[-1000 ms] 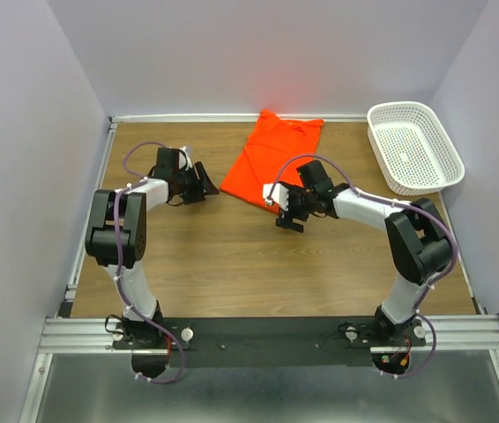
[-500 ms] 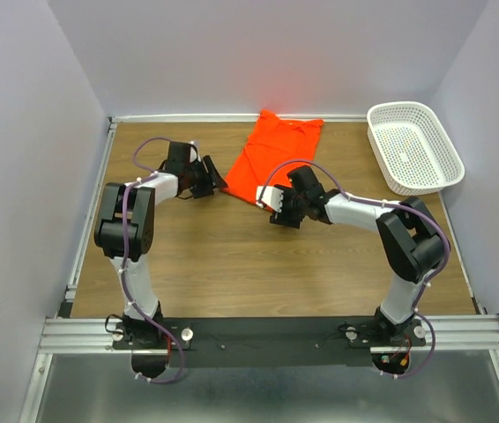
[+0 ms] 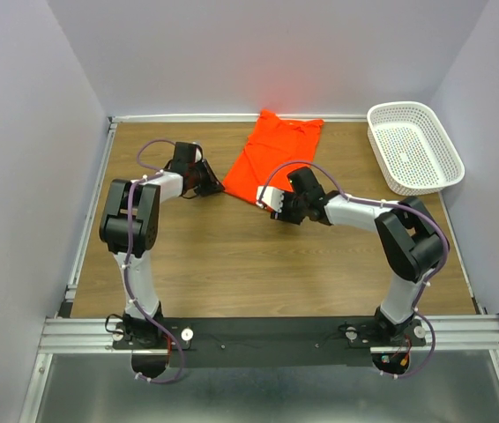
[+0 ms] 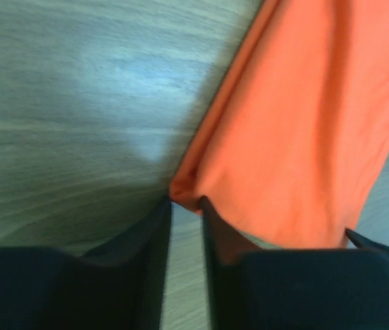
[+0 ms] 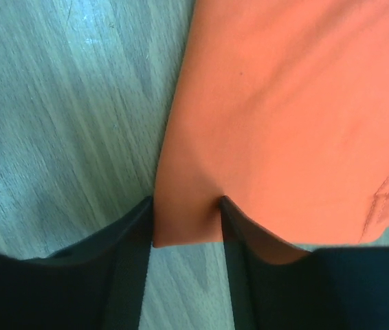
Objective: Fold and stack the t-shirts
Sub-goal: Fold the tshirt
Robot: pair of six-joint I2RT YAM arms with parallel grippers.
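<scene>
Your left gripper has its fingers close together at a corner of the t-shirt; I cannot tell if it pinches. Your right gripper sits loose around another corner.

White link shells, black joint housings, purple cables looped outside. left tool and right tool: black tapered fingers. Black base plate.

I get top view from high behind arm bases, tilted down, whole table framed. Wrist views sit very close, facing table. All three share t-shirt near edge, 12 o'clock.
</scene>
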